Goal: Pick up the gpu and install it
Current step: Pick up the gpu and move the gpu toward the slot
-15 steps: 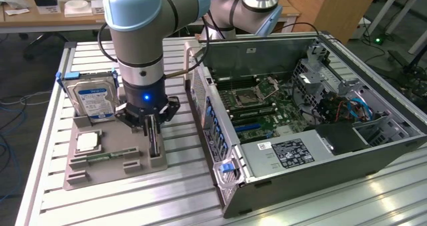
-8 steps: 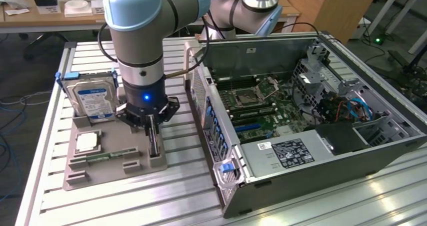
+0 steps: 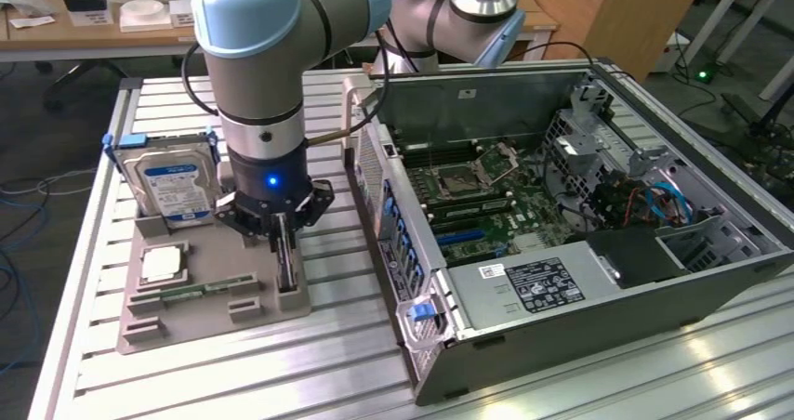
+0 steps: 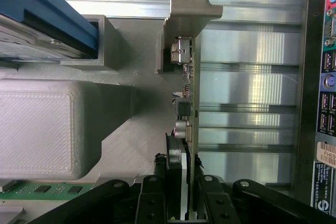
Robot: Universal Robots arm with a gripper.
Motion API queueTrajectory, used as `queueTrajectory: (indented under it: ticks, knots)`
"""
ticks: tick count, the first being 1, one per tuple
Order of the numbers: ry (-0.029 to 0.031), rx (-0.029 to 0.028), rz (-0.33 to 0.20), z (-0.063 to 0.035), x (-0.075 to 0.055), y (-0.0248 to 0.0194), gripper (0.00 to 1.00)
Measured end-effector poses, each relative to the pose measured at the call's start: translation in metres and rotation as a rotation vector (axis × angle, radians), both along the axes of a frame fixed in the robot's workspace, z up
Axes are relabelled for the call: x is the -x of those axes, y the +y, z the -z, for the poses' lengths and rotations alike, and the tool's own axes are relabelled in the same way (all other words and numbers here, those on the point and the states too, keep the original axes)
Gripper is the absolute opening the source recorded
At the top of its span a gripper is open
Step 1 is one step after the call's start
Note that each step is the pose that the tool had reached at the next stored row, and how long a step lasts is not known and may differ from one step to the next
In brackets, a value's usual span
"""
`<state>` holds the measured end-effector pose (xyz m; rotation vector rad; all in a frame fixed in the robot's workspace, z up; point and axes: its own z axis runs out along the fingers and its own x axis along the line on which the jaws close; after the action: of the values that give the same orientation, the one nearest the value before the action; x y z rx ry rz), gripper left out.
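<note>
Grip on the gpu (image 3: 288, 264): my gripper (image 3: 283, 234) hangs straight down over the grey fixture tray (image 3: 199, 334), jaws pinching the card from both faces. In the wrist view my gripper (image 4: 184, 208) straddles the gpu (image 4: 191, 103) edge-on. One of my fingers (image 4: 152, 203) is on the side with the dark fan, the other on the bare board side. The card stands on its long edge in the tray's slot, its metal bracket (image 4: 186, 14) at the end away from my fingers.

In the exterior view the gpu sits along the tray's three o'clock edge. The hard drive (image 3: 174, 183) with its blue-and-white label stands upright at ten o'clock from my gripper. The square silver chip (image 3: 164, 264) lies flat at about eight o'clock, and the green memory stick (image 3: 199, 290) at about seven o'clock. The open computer case (image 3: 583, 341) lies on its side at three o'clock, near the tray, motherboard (image 3: 484, 206) exposed. All rest on the slotted aluminium table (image 3: 248, 383).
</note>
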<state>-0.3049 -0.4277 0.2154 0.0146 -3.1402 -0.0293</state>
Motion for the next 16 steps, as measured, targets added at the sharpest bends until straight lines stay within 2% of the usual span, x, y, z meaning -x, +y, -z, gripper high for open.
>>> queueTrajectory:
  ticks: [5, 8, 16]
  knots:
    - [-0.0002, -0.0002, 0.000, 0.0000, 0.000, 0.0000, 0.28]
    - [-0.0001, -0.0004, 0.000, -0.0039, 0.000, 0.0000, 0.28]
    - [0.0000, -0.0005, 0.000, -0.0343, 0.000, 0.0000, 0.28]
